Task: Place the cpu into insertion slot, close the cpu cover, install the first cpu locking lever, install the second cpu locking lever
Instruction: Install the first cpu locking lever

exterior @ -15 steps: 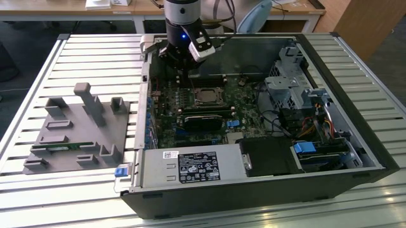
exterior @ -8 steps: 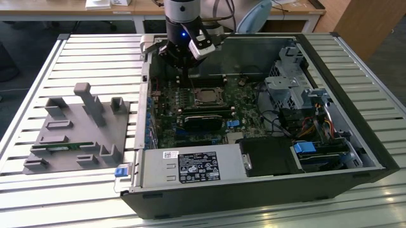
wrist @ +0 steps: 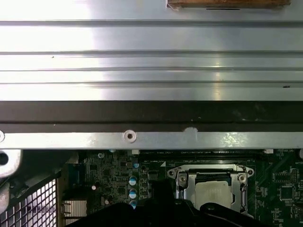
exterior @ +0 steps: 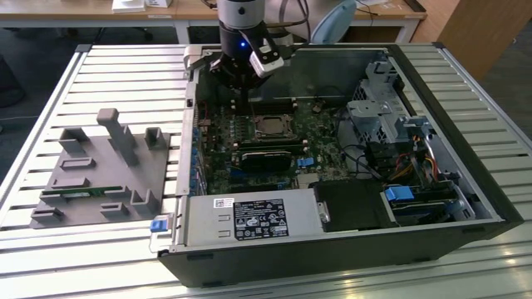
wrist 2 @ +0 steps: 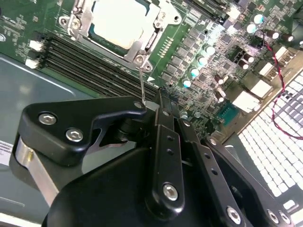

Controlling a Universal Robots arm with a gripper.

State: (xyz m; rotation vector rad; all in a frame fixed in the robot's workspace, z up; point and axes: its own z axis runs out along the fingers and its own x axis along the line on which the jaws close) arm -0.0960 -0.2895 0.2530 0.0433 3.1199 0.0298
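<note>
Seeing cpu [wrist 2: 120,21] sitting in socket, cpu cover [wrist 2: 147,43] lying shut around it. Locking lever [wrist 2: 141,82] standing up, reaching hand [wrist 2: 156,101]. I'm judging lever step in hand, calling for downward push under catch. Can't tell whether hand is gripping.

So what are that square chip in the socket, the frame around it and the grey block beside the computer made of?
The cpu looks topped with dull silver metal, showing a soft, even sheen. The cpu cover around it seems to be thin bare steel, glinting along its edges. The grey block looks like matte plastic, perhaps printed: it shows no reflections.
</note>
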